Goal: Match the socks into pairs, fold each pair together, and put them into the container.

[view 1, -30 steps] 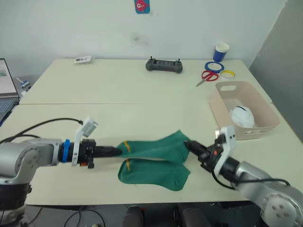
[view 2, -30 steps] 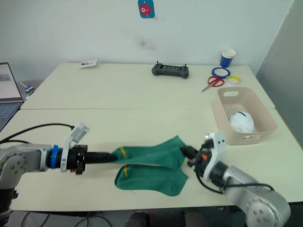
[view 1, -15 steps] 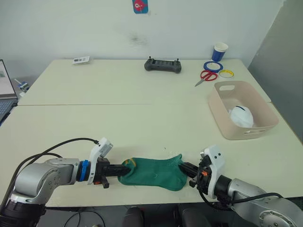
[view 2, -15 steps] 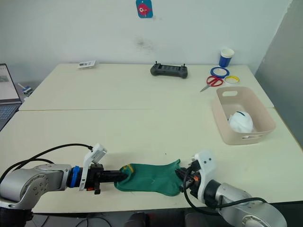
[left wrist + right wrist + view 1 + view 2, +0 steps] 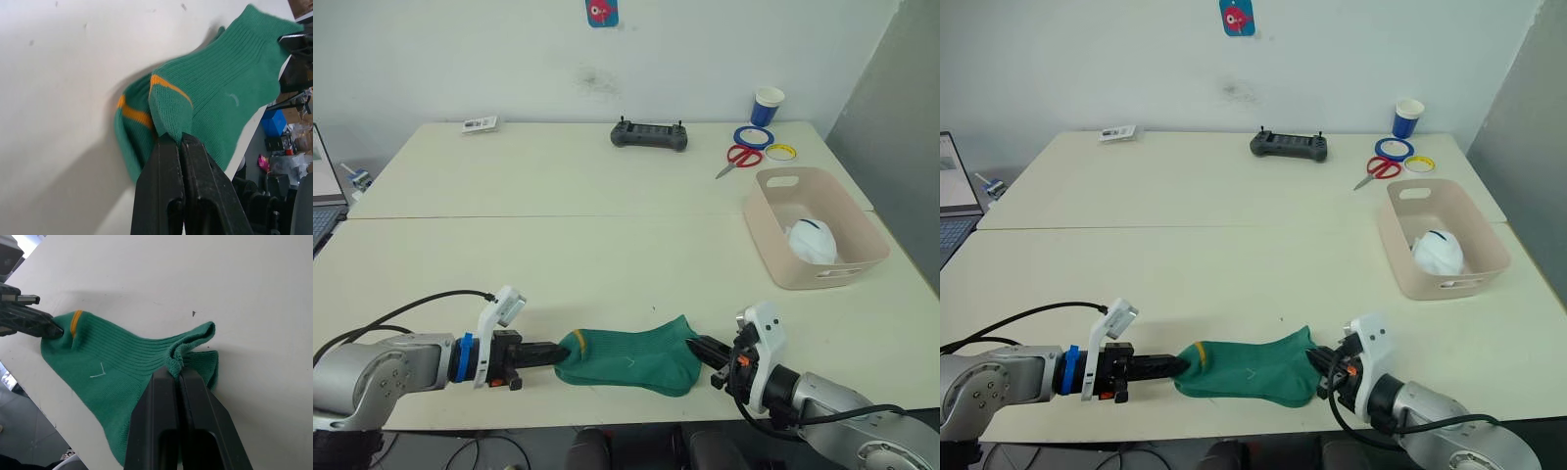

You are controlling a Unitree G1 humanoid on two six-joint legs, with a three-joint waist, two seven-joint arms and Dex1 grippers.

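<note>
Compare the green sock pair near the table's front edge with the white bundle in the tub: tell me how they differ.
The green sock pair lies flat on the table, stretched between the left gripper and right gripper; the white bundle sits rolled up in the tub, untouched. The green pair is dark with a yellow stripe; the bundle is white with a dark mark. Only the green pair looks like stacked socks.

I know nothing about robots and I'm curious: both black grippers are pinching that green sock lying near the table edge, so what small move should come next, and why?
Probably fold the dark green socks in half. The left gripper is shut on the yellow-marked end, the right gripper on the other, and the two socks lie stacked flat. Bringing one end over the other would bundle the pair for the pale pink plastic tub, where a white bundle already sits.
</note>
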